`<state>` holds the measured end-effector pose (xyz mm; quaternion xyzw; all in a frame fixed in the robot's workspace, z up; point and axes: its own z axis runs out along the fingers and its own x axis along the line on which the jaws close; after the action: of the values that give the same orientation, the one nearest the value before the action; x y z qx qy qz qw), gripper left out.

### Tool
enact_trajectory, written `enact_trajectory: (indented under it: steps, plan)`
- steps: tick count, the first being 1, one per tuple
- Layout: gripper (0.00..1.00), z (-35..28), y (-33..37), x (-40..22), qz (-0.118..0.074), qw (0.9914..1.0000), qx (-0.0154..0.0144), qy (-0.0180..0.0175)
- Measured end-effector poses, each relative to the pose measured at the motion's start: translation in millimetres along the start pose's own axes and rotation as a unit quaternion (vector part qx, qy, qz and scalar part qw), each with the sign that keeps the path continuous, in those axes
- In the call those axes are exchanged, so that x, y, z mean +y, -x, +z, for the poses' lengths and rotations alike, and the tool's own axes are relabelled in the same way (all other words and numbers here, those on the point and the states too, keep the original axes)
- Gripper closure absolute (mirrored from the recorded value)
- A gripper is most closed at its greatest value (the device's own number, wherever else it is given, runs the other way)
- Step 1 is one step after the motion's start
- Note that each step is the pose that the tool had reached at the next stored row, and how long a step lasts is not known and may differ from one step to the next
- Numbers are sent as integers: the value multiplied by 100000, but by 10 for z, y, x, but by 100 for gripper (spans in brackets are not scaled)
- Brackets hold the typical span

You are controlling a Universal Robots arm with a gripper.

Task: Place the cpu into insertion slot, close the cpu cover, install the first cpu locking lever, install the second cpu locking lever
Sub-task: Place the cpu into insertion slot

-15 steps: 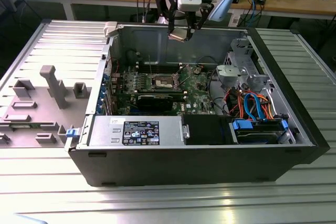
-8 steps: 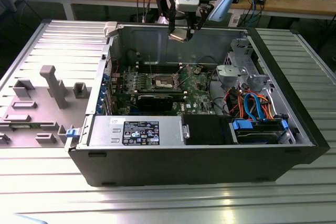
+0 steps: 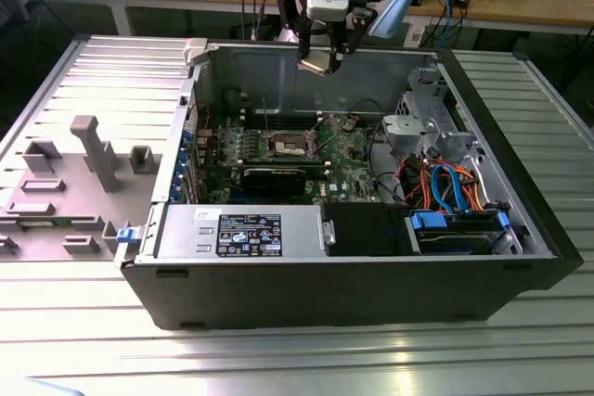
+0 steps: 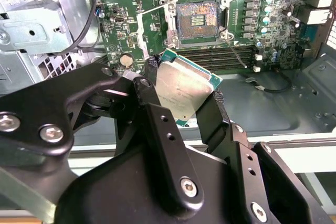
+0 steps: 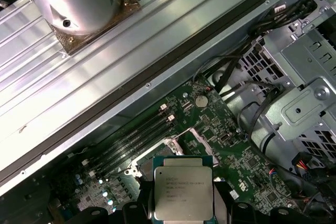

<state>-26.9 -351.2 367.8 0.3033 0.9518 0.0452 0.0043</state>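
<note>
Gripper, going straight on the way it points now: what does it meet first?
Probably the green board at or beside the open socket, with the held chip touching first. Nothing shows in between, but depth is unclear.

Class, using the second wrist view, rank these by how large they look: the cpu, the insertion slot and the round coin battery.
1. cpu, though being nearest to the camera enlarges it.
2. insertion slot.
3. coin battery.

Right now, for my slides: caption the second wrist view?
Gripper jaws shut on the flat square silver-grey cpu, apart from the empty metal-rimmed insertion slot.
</note>
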Motion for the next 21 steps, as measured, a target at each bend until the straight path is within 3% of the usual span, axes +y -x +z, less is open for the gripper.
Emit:
enact_trajectory:
  steps: [10, 21]
  plan:
    - [46, 0, 0, 0, 112, 100000, -8, 3]
    - [46, 0, 0, 0, 1752, 99985, -155, 33]
